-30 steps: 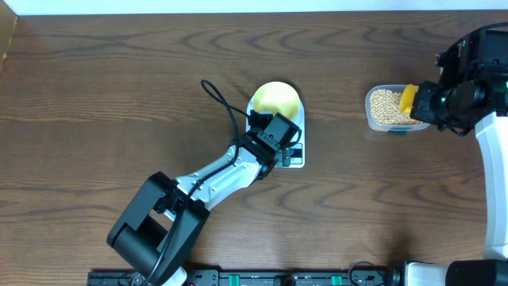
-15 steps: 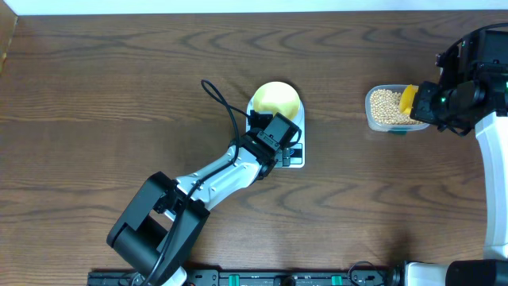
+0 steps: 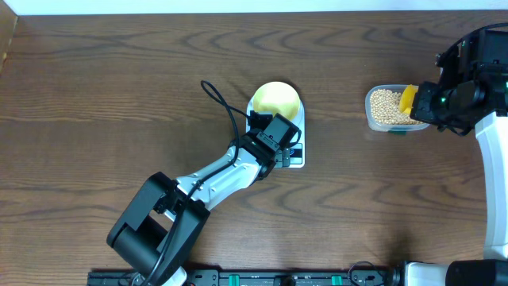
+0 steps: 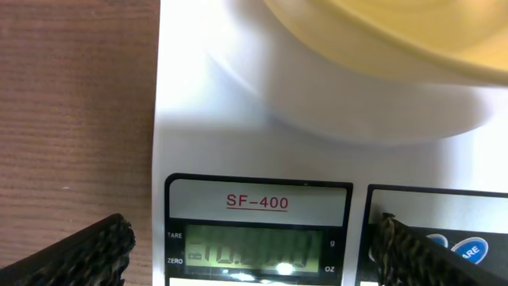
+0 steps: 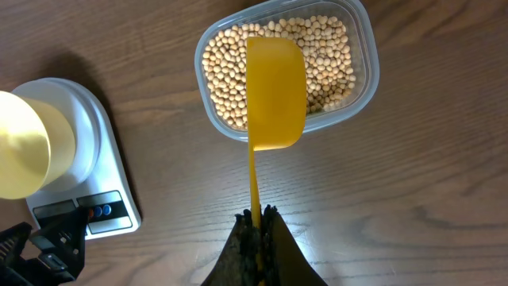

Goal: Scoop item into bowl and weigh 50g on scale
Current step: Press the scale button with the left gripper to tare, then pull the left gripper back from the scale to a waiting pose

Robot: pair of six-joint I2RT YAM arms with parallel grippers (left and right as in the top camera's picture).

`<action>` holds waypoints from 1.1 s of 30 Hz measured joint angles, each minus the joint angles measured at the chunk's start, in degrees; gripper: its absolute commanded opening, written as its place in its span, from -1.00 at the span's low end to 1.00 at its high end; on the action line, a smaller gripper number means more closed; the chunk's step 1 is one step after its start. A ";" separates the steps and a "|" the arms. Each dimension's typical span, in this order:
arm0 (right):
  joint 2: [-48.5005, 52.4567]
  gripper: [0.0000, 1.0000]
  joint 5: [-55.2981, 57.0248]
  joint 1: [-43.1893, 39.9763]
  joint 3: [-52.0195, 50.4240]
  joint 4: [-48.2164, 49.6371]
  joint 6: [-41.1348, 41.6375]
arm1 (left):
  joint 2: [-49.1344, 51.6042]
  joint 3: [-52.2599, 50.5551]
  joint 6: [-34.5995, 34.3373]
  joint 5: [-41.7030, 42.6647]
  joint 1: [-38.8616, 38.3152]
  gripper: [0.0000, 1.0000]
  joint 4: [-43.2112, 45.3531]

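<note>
Right claw (image 5: 258, 221) gripping scoop beside the scale.
The right claw is clamping fully onto the yellow plastic measuring scoop (image 5: 275, 91), over small round tan beans (image 5: 325, 56) in a clear rectangular plastic tub (image 5: 363, 83) well right of the white rectangular digital scale (image 3: 295, 156). The pale yellow round bowl (image 3: 276, 98) is sitting on the scale. The left claw (image 4: 246, 258) is gaping wide, empty, over the scale's display.

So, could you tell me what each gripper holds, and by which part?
The right gripper pinches the yellow scoop by the end of its handle; the left gripper, open over the scale, holds nothing.
</note>
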 measured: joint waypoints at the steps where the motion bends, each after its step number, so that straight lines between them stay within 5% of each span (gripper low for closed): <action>1: 0.00 -0.98 0.00 0.00 0.00 0.00 0.00 | 0.11 0.00 0.00 0.09 0.00 0.96 0.07; 20: 0.00 -0.98 0.00 0.00 0.00 0.02 0.00 | -0.61 -0.09 0.59 0.22 0.02 0.96 -0.59; 33: 0.00 -0.98 0.00 0.00 0.02 -0.28 0.00 | -13.70 -2.27 2.03 3.50 0.02 0.96 -2.80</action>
